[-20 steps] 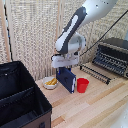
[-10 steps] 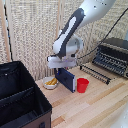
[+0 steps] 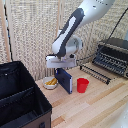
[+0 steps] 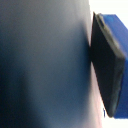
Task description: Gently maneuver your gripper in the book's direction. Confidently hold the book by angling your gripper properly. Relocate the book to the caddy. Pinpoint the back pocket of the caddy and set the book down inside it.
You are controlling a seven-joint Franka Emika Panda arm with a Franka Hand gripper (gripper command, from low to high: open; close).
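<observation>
My gripper (image 3: 62, 70) is shut on the top edge of the dark navy book (image 3: 65, 81). The book hangs upright and slightly tilted, with its lower edge close to the wooden tabletop. It is between a small bowl and a red cup. In the wrist view the book's dark cover (image 4: 45, 65) fills most of the picture, and one blue-tipped finger (image 4: 108, 55) presses against it. The black caddy (image 3: 30, 107) stands at the exterior view's lower left, with an inner divider (image 3: 20, 96). It is well apart from the book, and its pockets look empty.
A red cup (image 3: 82, 85) stands just to the exterior view's right of the book. A small bowl with yellow contents (image 3: 50, 82) is on the book's other side. A black toaster oven (image 3: 113, 56) and a wire rack (image 3: 95, 73) are at the right. A slatted screen stands behind.
The gripper and the book have shifted slightly toward the exterior view's left, away from the red cup. The gripper has closed on the book.
</observation>
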